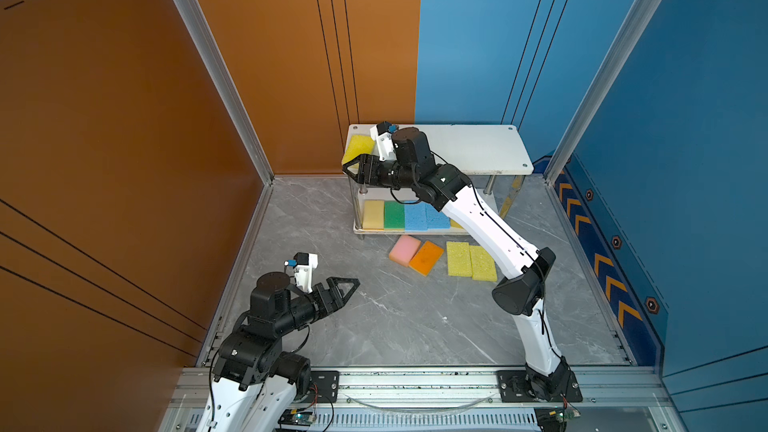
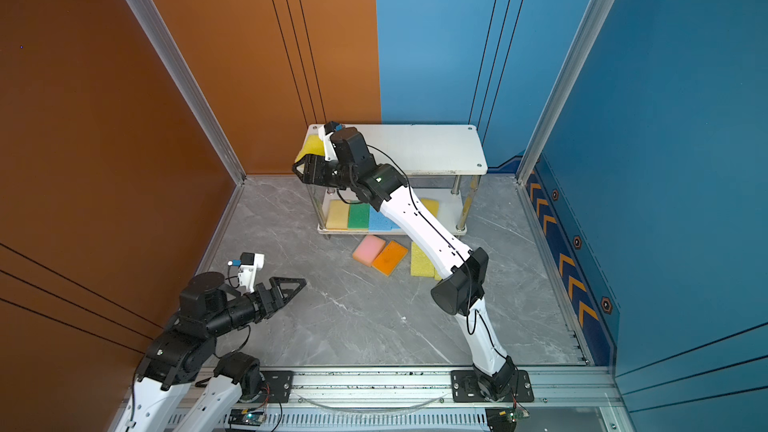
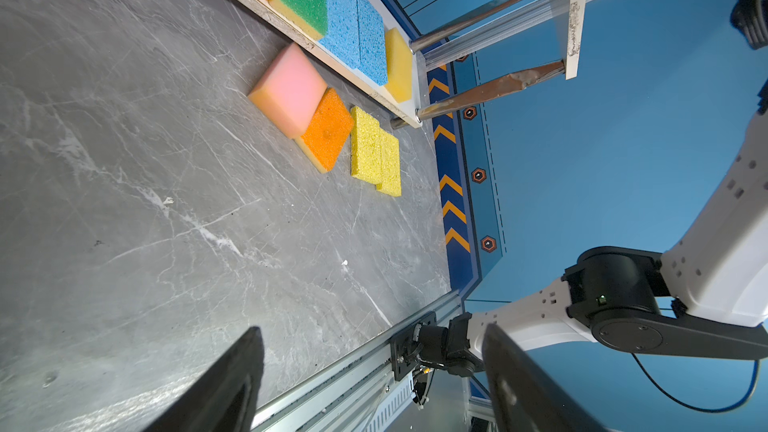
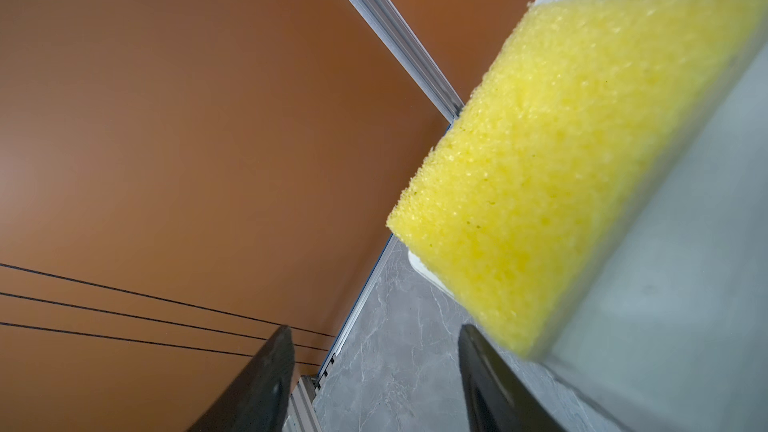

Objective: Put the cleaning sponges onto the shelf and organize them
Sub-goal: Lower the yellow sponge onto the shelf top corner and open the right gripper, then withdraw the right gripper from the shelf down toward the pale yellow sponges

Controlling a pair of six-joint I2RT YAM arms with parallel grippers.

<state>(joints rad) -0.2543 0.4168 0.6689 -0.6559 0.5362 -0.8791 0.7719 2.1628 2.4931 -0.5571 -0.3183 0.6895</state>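
Yellow sponge [image 1: 358, 146] on shelf [image 1: 478, 147] top board, left corner, overhanging edge. Right tool [image 1: 348, 170] just beside it, jaws apart, nothing between. Left tool [image 1: 349, 290] wide, empty, above table [image 1: 415, 317].

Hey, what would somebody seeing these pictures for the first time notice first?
Likely the white right arm stretched across to the left end of the white two-tier shelf, its fingers open beside a bright yellow foam sponge on the top board. Then the colour: yellow, green and blue sponges on the lower board, and pink, orange and two coarse yellow sponges on the grey marble table.
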